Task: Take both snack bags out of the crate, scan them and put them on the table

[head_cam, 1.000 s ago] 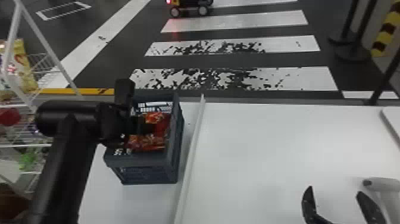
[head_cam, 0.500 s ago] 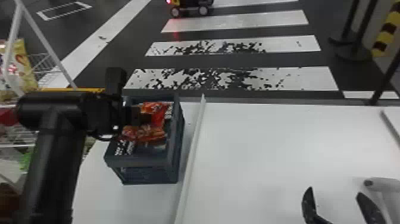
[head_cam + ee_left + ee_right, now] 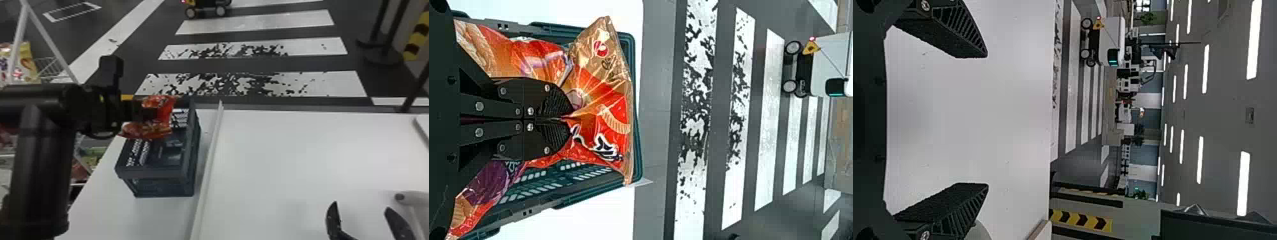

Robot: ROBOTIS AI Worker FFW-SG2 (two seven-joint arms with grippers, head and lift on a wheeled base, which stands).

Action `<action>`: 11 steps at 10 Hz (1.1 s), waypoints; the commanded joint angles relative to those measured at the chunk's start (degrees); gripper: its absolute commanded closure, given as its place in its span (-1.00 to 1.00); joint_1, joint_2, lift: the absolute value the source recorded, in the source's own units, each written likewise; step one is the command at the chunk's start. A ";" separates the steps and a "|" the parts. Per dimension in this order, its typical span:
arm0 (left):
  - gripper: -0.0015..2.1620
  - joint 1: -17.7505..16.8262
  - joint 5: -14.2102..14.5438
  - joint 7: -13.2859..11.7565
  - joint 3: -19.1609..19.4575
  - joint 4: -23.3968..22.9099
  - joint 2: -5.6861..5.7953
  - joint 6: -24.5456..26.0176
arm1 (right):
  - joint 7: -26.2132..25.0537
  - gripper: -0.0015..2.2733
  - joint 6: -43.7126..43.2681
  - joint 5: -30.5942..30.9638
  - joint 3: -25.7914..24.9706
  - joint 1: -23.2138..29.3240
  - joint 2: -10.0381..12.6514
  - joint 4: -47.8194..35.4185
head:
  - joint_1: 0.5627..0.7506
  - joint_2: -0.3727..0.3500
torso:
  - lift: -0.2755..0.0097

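My left gripper (image 3: 148,114) holds a red snack bag (image 3: 164,110) just above the far left part of the dark crate (image 3: 153,174). In the left wrist view, the fingers of the left gripper (image 3: 569,117) are closed together on the bag's (image 3: 604,107) crinkled middle, and the crate's rim (image 3: 633,65) lies behind it. Whether another bag lies in the crate I cannot tell. At the near right of the table stands my right gripper (image 3: 360,207), parked and open; seen from its wrist, the right gripper (image 3: 987,120) has nothing between its spread fingers.
A raised white strip (image 3: 209,169) runs along the table (image 3: 300,153) right of the crate. A pale grey device (image 3: 411,198) stands beside the right gripper. Shelves with packets (image 3: 27,60) are at the left, beyond the table's edge.
The left gripper has lifted the red bag from inside the crate to above its rim, moving slightly left as well. The crate and the right gripper have stayed put.
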 commanded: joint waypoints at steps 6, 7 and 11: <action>0.98 1.88 4.48 3.14 -0.39 -7.40 -9.33 2.54 | -0.01 -0.94 0.89 0.09 -0.10 -0.08 0.08 -0.13 | 0.41 0.46 | 0.27; 0.98 2.58 4.39 3.32 -1.27 -8.02 -11.08 2.36 | -0.01 -0.94 1.06 0.09 -0.10 0.01 0.08 -0.39 | 0.41 0.38 | 0.27; 0.98 5.83 4.65 5.43 -4.17 -11.18 -17.41 2.36 | -0.10 -0.94 1.06 0.09 -0.10 0.36 -0.19 -0.83 | 0.41 0.14 | 0.27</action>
